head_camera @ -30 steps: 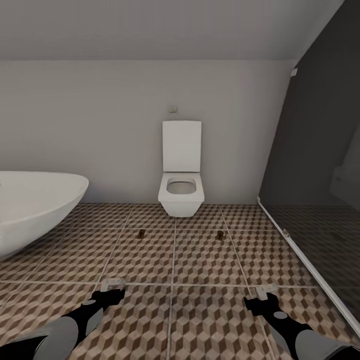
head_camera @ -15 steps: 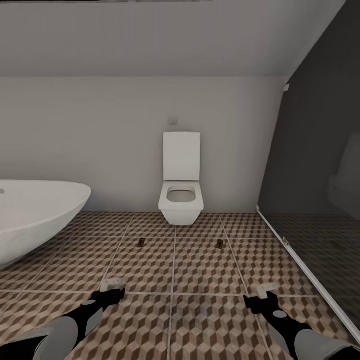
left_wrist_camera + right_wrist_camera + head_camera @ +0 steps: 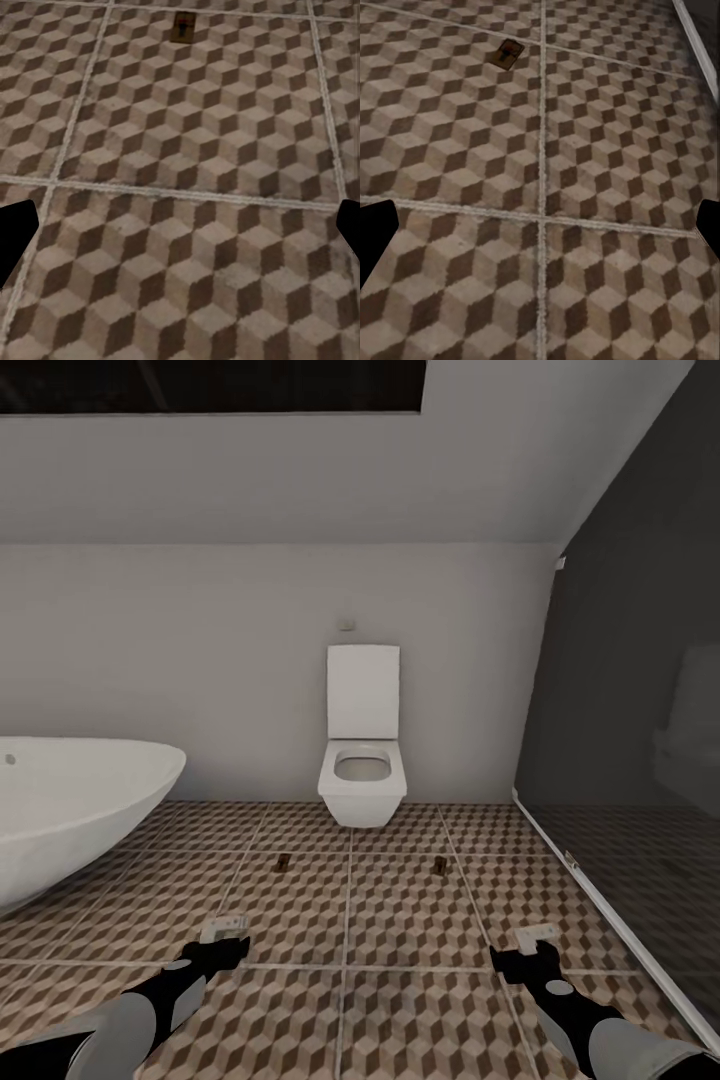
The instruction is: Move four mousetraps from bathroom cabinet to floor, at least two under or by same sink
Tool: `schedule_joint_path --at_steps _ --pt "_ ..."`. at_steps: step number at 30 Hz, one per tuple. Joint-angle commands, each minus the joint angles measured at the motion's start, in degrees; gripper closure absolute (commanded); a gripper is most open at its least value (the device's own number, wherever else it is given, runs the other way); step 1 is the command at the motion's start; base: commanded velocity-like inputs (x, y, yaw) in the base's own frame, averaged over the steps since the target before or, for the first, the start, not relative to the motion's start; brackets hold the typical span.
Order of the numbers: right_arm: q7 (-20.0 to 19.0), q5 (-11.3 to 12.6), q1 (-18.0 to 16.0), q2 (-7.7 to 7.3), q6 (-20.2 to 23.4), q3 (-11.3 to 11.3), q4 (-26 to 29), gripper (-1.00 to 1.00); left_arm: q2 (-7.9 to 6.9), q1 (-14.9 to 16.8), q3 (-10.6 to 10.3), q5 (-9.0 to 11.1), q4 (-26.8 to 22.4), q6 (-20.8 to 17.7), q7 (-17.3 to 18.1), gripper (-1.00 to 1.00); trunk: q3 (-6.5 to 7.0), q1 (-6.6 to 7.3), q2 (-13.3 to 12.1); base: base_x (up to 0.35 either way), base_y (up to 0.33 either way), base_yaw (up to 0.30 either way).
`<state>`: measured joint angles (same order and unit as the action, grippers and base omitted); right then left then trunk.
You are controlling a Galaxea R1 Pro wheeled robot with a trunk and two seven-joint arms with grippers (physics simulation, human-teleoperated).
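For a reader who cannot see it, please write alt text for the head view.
Two mousetraps lie apart on the cube-patterned bathroom floor in front of a white wall-hung toilet. A white bathtub stands at the left, a dark glass partition at the right; both grippers hover low, jaws open and empty.

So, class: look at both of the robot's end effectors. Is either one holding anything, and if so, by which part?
Nothing is held. The left end effector and right end effector are open and empty above the cube-patterned tiled floor.
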<state>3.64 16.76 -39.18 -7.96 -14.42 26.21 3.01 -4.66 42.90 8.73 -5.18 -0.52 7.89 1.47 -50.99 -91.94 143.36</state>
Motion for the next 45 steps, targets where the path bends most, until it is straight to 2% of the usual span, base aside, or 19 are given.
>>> schedule_joint_path --at_steps 1,10,45 --pt "0.2 0.5 0.0 -0.01 -0.2 0.5 0.0 -1.00 -0.01 0.0 0.5 -0.5 0.1 0.2 0.2 -1.00 0.17 0.04 0.0 0.000 0.000 0.000" --pt "0.3 0.5 0.0 -0.18 -0.3 0.5 -0.1 -1.00 0.00 0.0 0.5 -0.5 0.1 0.2 0.2 -1.00 2.16 0.27 -0.1 0.000 0.000 0.000" --pt "0.2 0.1 0.0 -0.30 0.3 0.7 -0.4 -1.00 0.08 0.0 0.5 -0.5 0.1 0.2 0.2 -1.00 8.45 7.96 -14.2 0.000 0.000 0.000"
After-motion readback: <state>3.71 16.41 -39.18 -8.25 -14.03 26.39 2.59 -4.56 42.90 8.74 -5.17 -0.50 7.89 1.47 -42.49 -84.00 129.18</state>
